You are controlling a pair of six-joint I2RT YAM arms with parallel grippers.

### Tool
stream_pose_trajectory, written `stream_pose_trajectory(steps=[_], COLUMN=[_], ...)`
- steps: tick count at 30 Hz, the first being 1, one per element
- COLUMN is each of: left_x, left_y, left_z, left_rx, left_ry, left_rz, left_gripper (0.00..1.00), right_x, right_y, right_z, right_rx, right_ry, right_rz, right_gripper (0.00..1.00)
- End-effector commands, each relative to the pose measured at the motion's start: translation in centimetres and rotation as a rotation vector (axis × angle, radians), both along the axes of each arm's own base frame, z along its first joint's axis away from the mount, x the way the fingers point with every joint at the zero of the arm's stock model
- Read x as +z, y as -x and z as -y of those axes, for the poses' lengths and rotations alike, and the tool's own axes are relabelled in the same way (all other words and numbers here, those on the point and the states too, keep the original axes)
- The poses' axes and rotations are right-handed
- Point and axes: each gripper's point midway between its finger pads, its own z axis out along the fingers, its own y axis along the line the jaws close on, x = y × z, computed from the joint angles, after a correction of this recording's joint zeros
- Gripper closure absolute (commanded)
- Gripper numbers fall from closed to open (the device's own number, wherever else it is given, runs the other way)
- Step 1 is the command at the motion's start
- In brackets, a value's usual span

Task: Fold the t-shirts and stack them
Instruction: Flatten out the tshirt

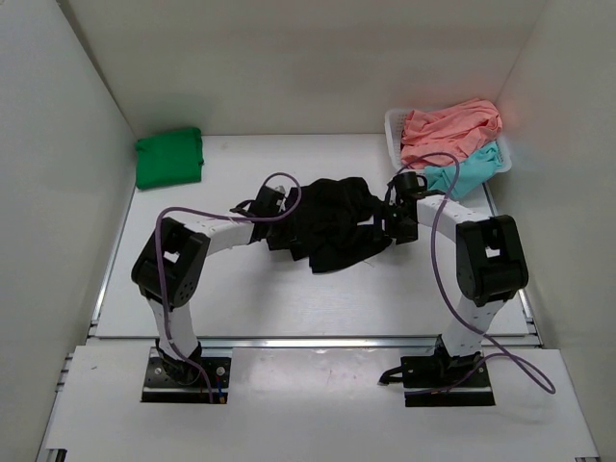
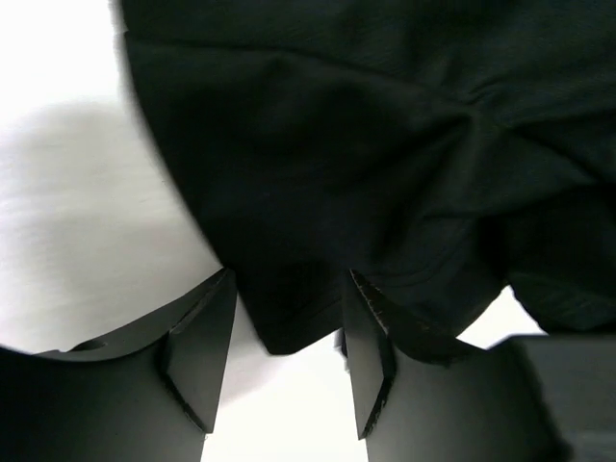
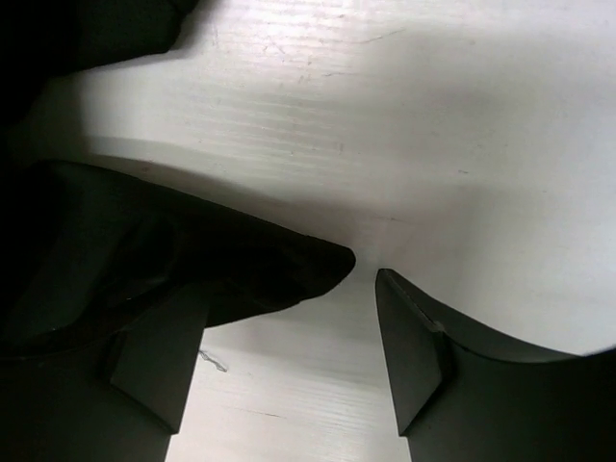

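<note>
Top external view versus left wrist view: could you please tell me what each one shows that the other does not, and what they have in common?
Only the top external view shows the folded green cloth t-shirt at the far left and the white plastic basket at the far right, which holds the coral-pink t-shirt and the teal t-shirt. Only the left wrist view shows the left gripper open, with a loose edge of black cloth lying between its fingers. Both show the crumpled black cloth t-shirt on the white table.
</note>
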Motion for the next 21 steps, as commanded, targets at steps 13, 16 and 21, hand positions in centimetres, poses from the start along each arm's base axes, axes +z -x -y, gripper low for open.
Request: stream_pose_trajectory(steps=[13, 16, 21], left_x=[-3.9, -0.2, 16.4], left_y=[4.3, 1.1, -8.3], left_z=[1.2, -0.6, -5.2], left_rx=[-0.220, -0.158, 0.040], left_ry=[-0.057, -0.025, 0.069], left_rz=[-0.223, -0.124, 0.281], left_gripper=[1.00, 1.00, 1.00], right_x=[2.2, 6.9, 19.5], right_y=[-0.3, -1.4, -3.6], right_z=[-2.1, -1.8, -0.1], right_rx=[0.036, 0.011, -0.001], right_ry=[-0.044, -0.091, -0.147], right_rz=[0.013, 0.121, 0.453], right_gripper=[1.00, 1.00, 1.00])
